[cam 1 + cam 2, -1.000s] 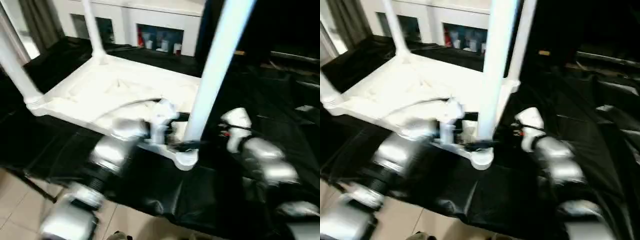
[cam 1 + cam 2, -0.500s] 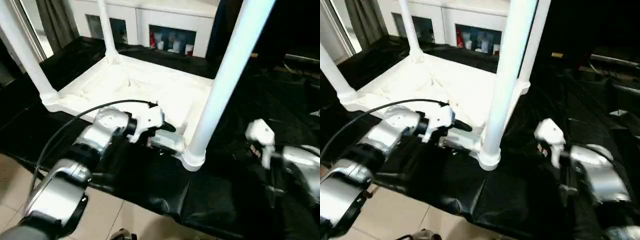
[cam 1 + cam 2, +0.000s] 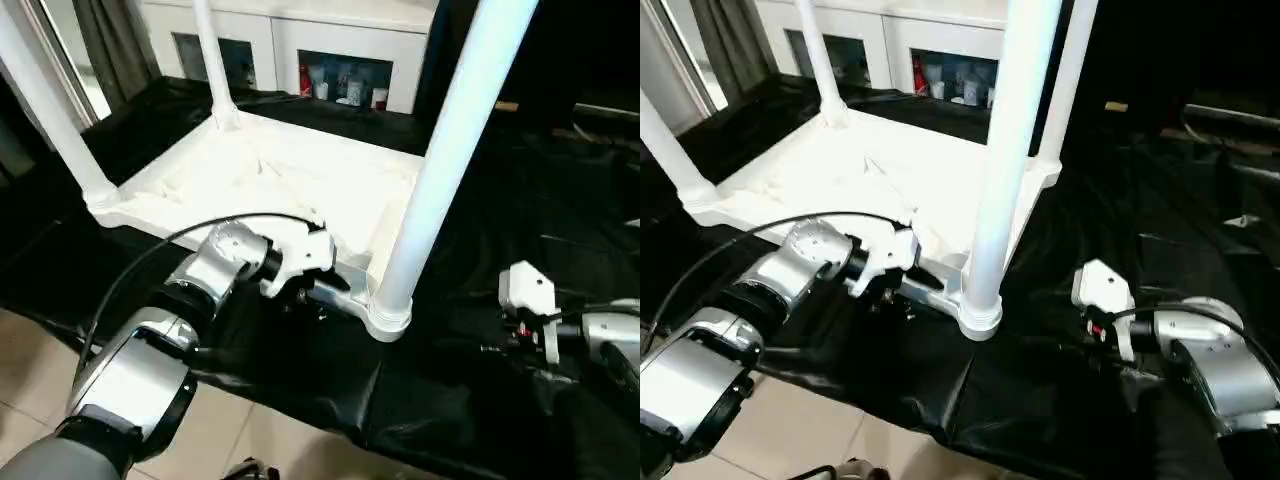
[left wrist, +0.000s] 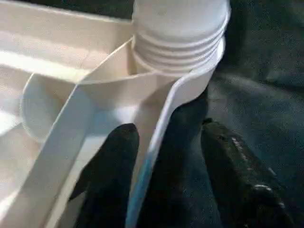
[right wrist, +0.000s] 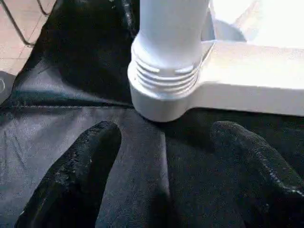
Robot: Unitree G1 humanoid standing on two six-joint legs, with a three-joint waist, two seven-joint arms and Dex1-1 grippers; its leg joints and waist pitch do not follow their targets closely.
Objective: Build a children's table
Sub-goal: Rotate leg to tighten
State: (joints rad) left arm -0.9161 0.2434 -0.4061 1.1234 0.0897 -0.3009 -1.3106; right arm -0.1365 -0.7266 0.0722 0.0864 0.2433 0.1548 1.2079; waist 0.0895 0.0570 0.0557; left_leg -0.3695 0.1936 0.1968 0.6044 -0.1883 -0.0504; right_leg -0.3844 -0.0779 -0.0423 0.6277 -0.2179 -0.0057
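The children's table lies upside down on black cloth, its white top (image 3: 280,170) ribbed side up. Its tube legs stand upright in the corner sockets: near right leg (image 3: 450,150), near left leg (image 3: 50,110), far left leg (image 3: 212,60). A fourth leg (image 3: 1068,70) rises at the far right corner. My left gripper (image 4: 166,175) is open and straddles the near rim (image 4: 152,142) beside the near right socket (image 3: 388,315), one finger inside, one outside. My right gripper (image 5: 166,175) is open and empty, low over the cloth, facing that socket (image 5: 166,90) from a short distance.
Black cloth (image 3: 470,400) covers the work surface and hangs over its near edge above a tiled floor (image 3: 30,350). A white cabinet (image 3: 330,50) with small items stands behind. A black cable (image 3: 150,265) loops from my left forearm.
My right gripper has drawn back from the near right leg, to the right. My left gripper has moved down to the near rim. The camera view has shifted.
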